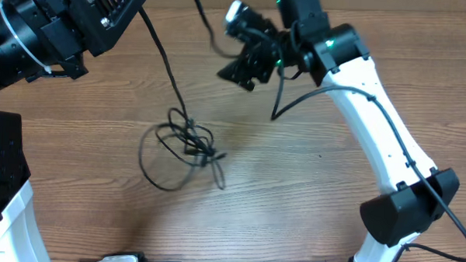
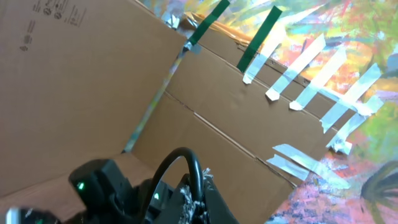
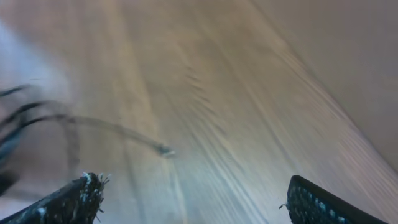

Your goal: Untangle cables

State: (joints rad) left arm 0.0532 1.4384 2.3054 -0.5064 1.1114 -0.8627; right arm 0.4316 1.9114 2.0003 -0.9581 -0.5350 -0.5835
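The cables [image 1: 187, 143] hang as a knotted bundle of thin black loops above the middle of the wooden table [image 1: 309, 188]. One strand [image 1: 164, 58] rises taut from the knot to my left gripper [image 1: 132, 3], which is high at the top left. In the left wrist view that gripper [image 2: 202, 199] is shut on a black cable [image 2: 194, 168] arching up from between its fingers. My right gripper [image 1: 247, 65] hovers open behind and to the right of the knot, holding nothing. In the right wrist view its fingertips [image 3: 71, 200] stand wide apart over bare wood, with a silver-tipped cable end [image 3: 164, 150] ahead.
A cardboard wall [image 2: 81, 93] patched with green and white tape fills the left wrist view. The right arm's own thicker black cable [image 1: 296, 94] hangs beside its white link [image 1: 380, 136]. The left arm's white base [image 1: 9, 209] stands at the front left.
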